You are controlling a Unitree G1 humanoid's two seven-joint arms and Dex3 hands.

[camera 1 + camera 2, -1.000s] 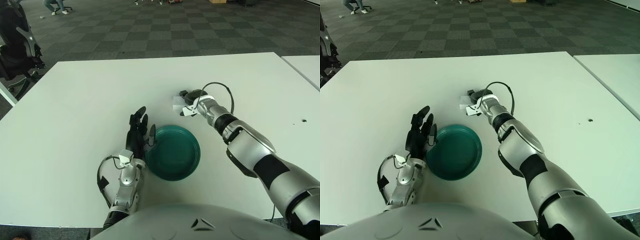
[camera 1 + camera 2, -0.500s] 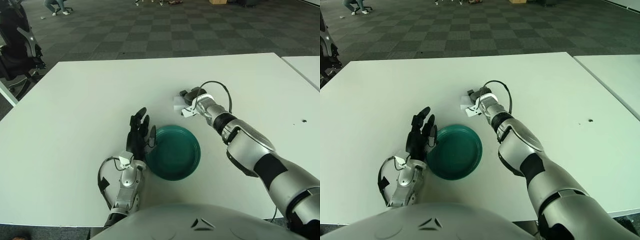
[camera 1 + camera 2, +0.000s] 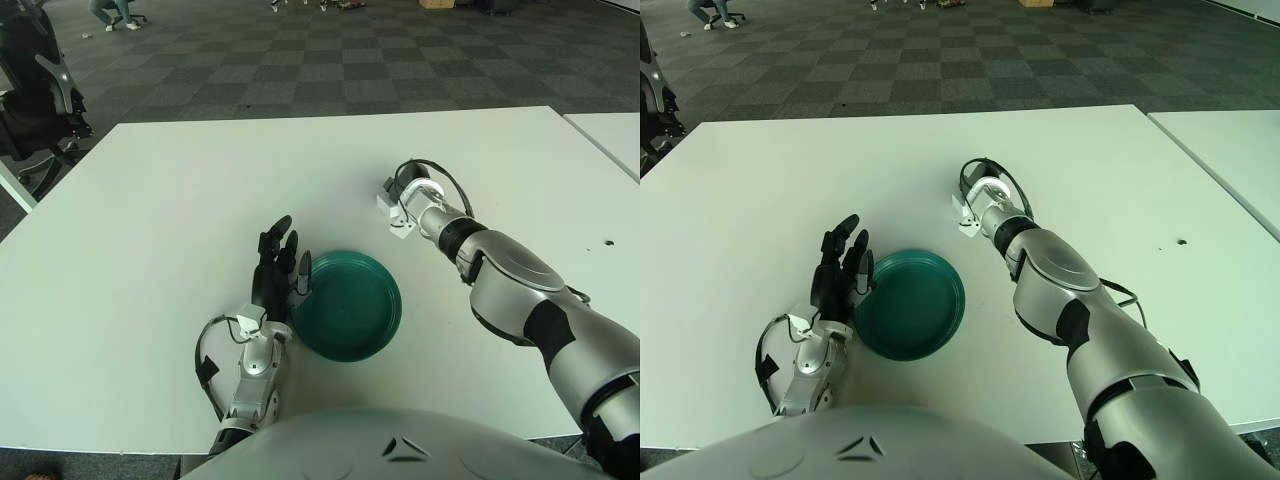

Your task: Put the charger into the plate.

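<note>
Left hand sits just left of the teal plate, fingers spread, holding nothing. Right hand is up past the plate, fingers still open by the white charger, over the white table.

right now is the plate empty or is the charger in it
Empty. The teal plate shows only its bare inside. The charger, a small white block, is up by the right hand, beyond the plate. The left hand shows beside the plate's left rim.
</note>
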